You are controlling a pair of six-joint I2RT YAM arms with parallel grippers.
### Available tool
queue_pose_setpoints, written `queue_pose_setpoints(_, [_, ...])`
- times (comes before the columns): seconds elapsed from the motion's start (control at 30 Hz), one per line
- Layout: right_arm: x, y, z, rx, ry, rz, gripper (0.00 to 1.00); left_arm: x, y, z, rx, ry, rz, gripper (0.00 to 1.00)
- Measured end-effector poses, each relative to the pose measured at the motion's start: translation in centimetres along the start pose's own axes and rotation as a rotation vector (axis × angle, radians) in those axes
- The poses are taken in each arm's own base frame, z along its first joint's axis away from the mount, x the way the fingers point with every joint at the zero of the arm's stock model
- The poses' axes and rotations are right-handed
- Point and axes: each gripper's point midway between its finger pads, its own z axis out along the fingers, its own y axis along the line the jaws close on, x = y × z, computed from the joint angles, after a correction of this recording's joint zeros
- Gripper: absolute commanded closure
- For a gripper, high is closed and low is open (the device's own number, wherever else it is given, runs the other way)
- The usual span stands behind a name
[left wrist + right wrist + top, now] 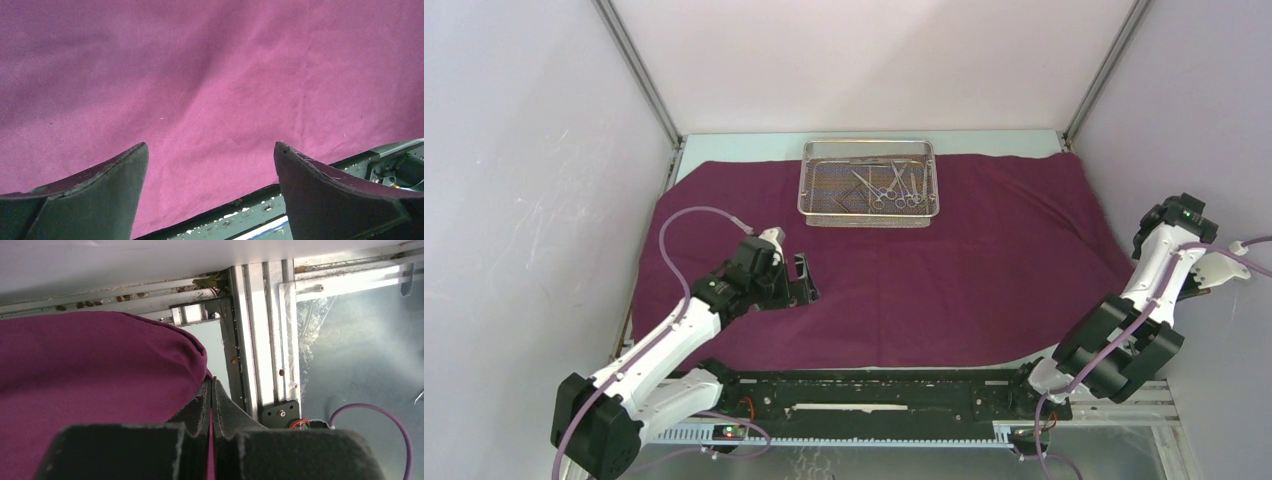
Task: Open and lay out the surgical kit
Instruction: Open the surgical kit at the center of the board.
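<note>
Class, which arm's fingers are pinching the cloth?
The right arm's fingers, shut on the cloth edge; the left arm's fingers stand wide open over it.

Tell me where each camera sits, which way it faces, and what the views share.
Top external: above and behind the arms, looking down on the cloth and tray; shows left arm, right arm, and left gripper over the cloth.
Left wrist: on the left wrist, facing down at the cloth; its open fingers frame the view.
Right wrist: on the right wrist, facing down at the cloth's edge; right gripper shut on cloth.
Shared: all three show the cloth.
</note>
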Motion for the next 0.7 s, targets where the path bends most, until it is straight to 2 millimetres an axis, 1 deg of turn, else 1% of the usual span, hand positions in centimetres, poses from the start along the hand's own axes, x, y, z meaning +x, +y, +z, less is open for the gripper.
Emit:
queue_pose_setpoints(0.1, [0.1, -0.2, 0.0, 0.005, 0.010, -0.001, 0.90, 0.4, 0.2, 0.2, -0.003, 0.007, 0.000, 0.00])
queue_pose_setpoints(0.13, [0.1, -0.3, 0.1, 0.005, 0.014, 0.000, 0.86, 0.4, 0.3, 0.2, -0.004, 0.008, -0.001, 0.00])
queue_pose_setpoints(0.2, [0.1, -0.4, 0.2, 0.006, 0.022, 0.004, 0.76, 0.3, 0.2, 0.3, 0.000, 0.004, -0.001, 0.00])
queue_pose_setpoints(0.27, [0.1, -0.6, 0.3, 0.009, 0.026, 0.006, 0.63, 0.2, 0.1, 0.3, 0.004, 0.000, -0.001, 0.00])
queue_pose_setpoints(0.3, [0.0, -0.7, 0.3, 0.007, 0.028, 0.008, 0.58, 0.1, 0.1, 0.3, 0.005, -0.001, -0.002, 0.00])
queue_pose_setpoints(0.37, [0.0, -0.7, 0.2, 0.000, 0.031, 0.011, 0.44, 0.1, 0.0, 0.3, 0.008, -0.005, -0.003, 0.00])
queue_pose_setpoints(0.4, [0.1, -0.6, 0.1, -0.010, 0.034, 0.009, 0.39, 0.1, 0.0, 0.3, 0.007, -0.005, -0.003, 0.00])
queue_pose_setpoints(0.47, [0.2, -0.5, -0.3, -0.039, 0.041, 0.009, 0.33, 0.0, 0.0, 0.3, 0.006, -0.006, -0.008, 0.00])
queue_pose_setpoints(0.6, [0.6, 0.9, -2.0, -0.154, 0.041, -0.025, 0.20, 0.0, 0.1, 0.3, -0.004, -0.011, -0.017, 0.00])
queue_pose_setpoints(0.63, [1.0, 1.6, -2.8, -0.196, 0.037, -0.044, 0.16, -0.1, 0.2, 0.4, -0.008, -0.011, -0.020, 0.00])
queue_pose_setpoints(0.67, [1.5, 2.5, -3.8, -0.247, 0.030, -0.077, 0.14, 0.0, 0.3, 0.5, -0.014, -0.011, -0.026, 0.00])
queue_pose_setpoints(0.7, [2.1, 3.4, -5.0, -0.304, 0.022, -0.114, 0.10, -0.1, 0.5, 0.5, -0.025, -0.012, -0.030, 0.00])
